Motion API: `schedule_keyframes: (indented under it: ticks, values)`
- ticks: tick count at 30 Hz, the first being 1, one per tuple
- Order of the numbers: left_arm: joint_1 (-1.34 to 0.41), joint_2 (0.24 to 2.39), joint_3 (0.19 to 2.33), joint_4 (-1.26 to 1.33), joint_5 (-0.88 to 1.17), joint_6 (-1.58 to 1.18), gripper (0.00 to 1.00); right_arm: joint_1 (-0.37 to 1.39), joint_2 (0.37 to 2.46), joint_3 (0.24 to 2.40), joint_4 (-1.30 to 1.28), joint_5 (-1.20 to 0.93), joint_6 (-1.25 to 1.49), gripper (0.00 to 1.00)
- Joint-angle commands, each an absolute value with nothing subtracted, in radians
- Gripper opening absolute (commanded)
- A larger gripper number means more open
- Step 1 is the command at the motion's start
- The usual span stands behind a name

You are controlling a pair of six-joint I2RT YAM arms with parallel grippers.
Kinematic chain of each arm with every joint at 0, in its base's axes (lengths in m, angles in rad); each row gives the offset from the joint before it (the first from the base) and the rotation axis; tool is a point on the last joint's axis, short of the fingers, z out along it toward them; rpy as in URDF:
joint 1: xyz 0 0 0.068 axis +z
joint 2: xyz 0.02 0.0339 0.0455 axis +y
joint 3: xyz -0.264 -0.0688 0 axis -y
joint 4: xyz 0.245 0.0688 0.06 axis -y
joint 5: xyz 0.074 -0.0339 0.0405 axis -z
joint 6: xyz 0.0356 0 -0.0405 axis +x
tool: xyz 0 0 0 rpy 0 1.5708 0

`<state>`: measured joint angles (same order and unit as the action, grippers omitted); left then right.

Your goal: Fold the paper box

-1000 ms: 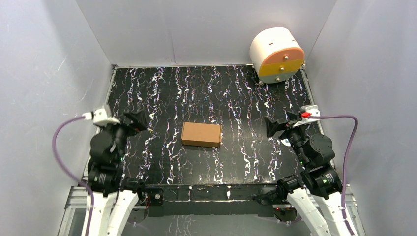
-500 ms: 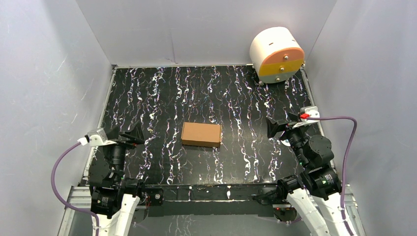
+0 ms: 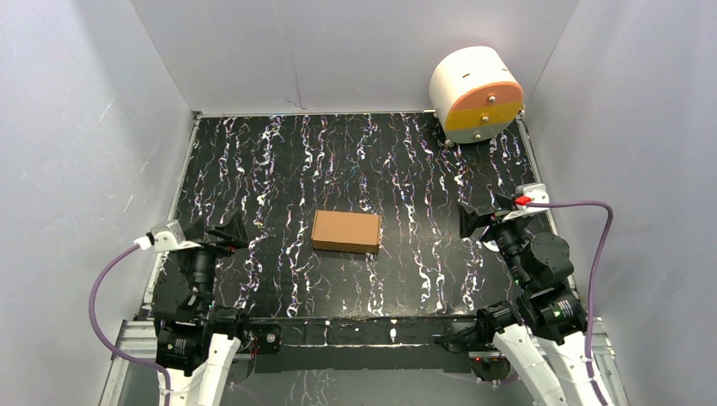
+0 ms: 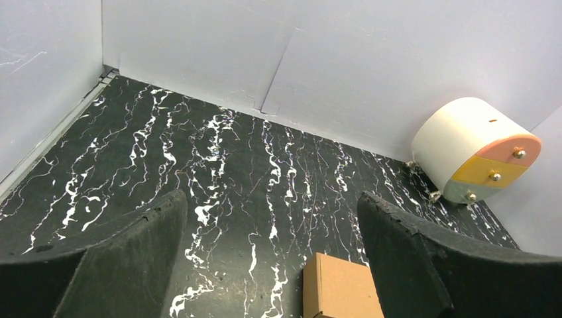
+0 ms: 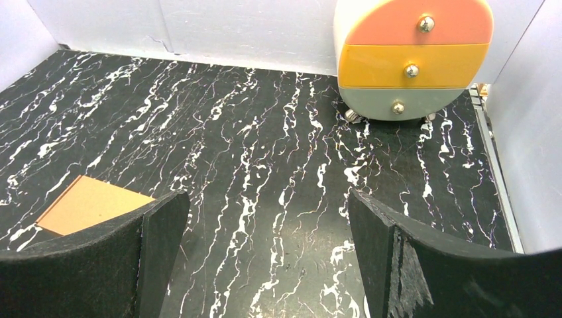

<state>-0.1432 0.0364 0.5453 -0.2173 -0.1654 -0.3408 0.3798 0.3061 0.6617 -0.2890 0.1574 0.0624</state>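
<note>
The paper box lay as a small closed brown carton near the middle of the black, white-veined table, its long side running left to right, with nothing touching it. The left gripper sat over the table's near-left part, well to the left of the box. Its two dark fingers were spread wide with only bare tabletop between them, and it held nothing. In its wrist view a corner of the carton showed at the bottom edge, just inside the right-hand finger. The right gripper stood to the right of the box and apart from it, jaws likewise wide apart and empty; in its own wrist view the carton's corner peeped out behind the left-hand finger. A white drum-shaped drawer unit — orange, yellow and grey fronts — sat in the far right corner against the grey walls.
</note>
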Motion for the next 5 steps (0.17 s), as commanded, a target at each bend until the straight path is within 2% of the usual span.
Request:
schedule_keyframes:
  ticks: [1, 5]
  values:
    - [-0.140, 0.049, 0.574, -0.204, -0.193, -0.351, 0.96, 0.377, 0.296, 0.666, -0.225, 0.160, 0.045, 0.99]
    - [-0.140, 0.050, 0.575, -0.205, -0.166, -0.344, 0.96, 0.376, 0.298, 0.665, -0.224, 0.155, 0.043, 0.99]
